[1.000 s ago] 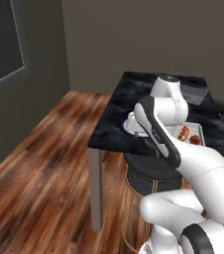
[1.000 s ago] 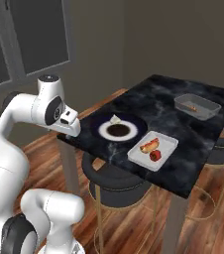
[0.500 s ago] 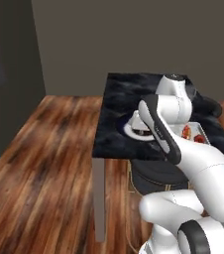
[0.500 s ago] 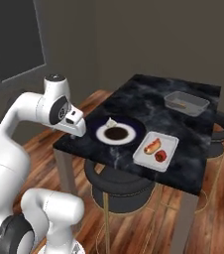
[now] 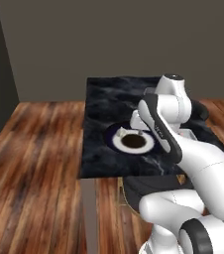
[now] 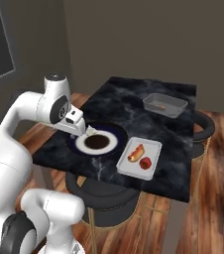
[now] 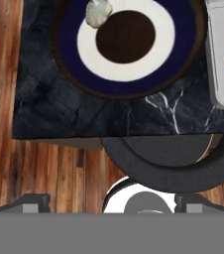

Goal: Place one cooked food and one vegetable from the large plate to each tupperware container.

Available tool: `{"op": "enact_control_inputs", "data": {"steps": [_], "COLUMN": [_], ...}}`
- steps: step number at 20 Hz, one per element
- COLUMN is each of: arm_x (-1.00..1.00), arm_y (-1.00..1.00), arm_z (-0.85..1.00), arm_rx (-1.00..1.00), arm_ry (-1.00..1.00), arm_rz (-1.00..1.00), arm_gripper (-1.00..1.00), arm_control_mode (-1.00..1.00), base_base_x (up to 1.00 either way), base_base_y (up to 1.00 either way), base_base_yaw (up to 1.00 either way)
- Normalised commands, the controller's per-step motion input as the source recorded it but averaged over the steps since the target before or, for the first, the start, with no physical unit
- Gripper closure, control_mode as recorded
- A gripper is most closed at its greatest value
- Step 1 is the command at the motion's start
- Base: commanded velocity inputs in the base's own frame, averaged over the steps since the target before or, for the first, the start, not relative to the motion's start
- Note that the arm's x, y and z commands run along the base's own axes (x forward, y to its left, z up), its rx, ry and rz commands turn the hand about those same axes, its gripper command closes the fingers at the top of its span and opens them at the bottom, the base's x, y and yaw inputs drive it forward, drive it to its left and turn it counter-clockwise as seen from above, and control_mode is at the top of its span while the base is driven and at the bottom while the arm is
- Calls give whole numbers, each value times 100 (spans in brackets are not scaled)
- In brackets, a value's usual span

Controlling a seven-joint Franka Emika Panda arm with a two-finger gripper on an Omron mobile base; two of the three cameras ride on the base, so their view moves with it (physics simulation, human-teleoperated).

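Gripper (image 6: pixel 86 133) hangs over the near-left rim of the large plate (image 6: pixel 116 133); whether its fingers are apart or together I cannot tell. 1 pale food piece (image 7: pixel 98 12) lies on the plate's white ring, presumably next to go. Just right, the pale container (image 6: pixel 151 143) holds 2 items, sausage (image 6: pixel 136 152) and red vegetable (image 6: pixel 145 163). The far grey container (image 6: pixel 165 104) holds 1 small piece, so judged nearly empty.

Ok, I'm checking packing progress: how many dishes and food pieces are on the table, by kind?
Round plates: 1, the large plate
Rectangular containers: 2, pale container, darker container
Food pieces: 4, pale piece on the plate; sausage bun and red piece in the pale container; orange piece in the darker one
Total: 7
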Motion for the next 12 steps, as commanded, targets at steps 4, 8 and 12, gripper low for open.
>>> {"op": "enact_control_inputs", "data": {"steps": [4,8,12], "arm_x": [0,0,0], "arm_y": [0,0,0], "arm_z": [0,0,0], "arm_rx": [0,0,0], "arm_ry": [0,0,0], "arm_rz": [0,0,0], "arm_gripper": [-100,-100,-100], "arm_control_mode": [100,100,100], "base_base_x": [47,23,24], "base_base_y": [63,100,74], "base_base_yaw": [-34,-31,-29]}}
